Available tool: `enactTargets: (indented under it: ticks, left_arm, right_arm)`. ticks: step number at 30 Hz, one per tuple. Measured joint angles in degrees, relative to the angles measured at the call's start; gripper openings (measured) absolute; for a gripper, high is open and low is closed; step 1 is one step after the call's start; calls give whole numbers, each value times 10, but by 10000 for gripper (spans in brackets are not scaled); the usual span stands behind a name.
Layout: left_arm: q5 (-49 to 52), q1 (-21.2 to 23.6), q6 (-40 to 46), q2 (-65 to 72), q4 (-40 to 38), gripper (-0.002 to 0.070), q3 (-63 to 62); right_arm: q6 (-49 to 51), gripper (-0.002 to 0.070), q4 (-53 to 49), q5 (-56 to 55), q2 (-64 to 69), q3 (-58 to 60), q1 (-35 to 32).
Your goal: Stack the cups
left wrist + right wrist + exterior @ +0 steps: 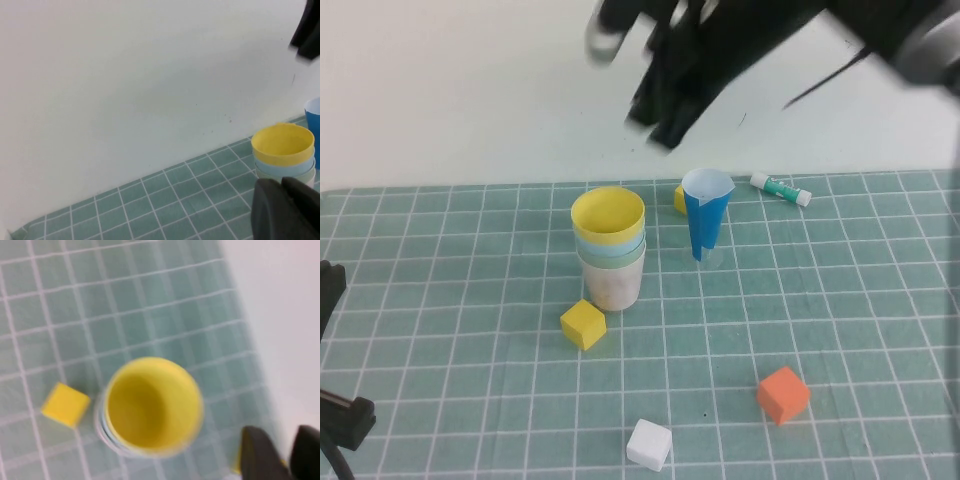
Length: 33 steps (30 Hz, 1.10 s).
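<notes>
left gripper (335,350) parked at near-left edge, can't tell its jaw state. near side: white cube (649,444), orange cube (783,394), yellow cube (583,324). the cups (609,248) sit mid-table, nested: off-white at the base, green and blue rims, yellow on top. paper cone cup (706,215) just right of them. right gripper (665,110) hangs high over the far side, released, holding nothing. stack looks done; next move is just retract and park.

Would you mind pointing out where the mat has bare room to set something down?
Free: the mat left of the stacked cups, and right of the orange cube. Crowded: around the stack, paper cone, yellow cube. Right gripper hovers above; left gripper high left.
</notes>
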Motion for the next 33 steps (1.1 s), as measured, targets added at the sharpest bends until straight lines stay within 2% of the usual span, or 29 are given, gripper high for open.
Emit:
enactTargets:
  ticks: [2,5,10,14,16,21,27,33]
  left_arm:
    - [0,0,-2,0,0,-1,0]
    - [3,0,-15,0,0,-1,0]
    - [6,0,-18,0,-1,-1,0]
    - [5,0,-26,0,-7,-1,0]
    - [5,0,-32,0,-11,-1,0]
    - [4,0,-48,-1,-16,-1,2]
    - [-39,0,-57,-14,-16,-1,39]
    - [-13,0,-96,-83,-15,-1,91]
  right_arm:
    - [1,78,-40,24,-44,-1,0]
    - [26,26,-115,54,-111,-2,0]
    - [94,8,-247,61,-236,66,0]
    - [150,6,-371,63,-347,205,0]
    - [170,4,-400,63,-398,274,0]
    - [225,2,-388,35,-517,447,0]
    - [250,1,-291,-60,-663,674,0]
    - [267,1,-247,-166,-859,894,0]
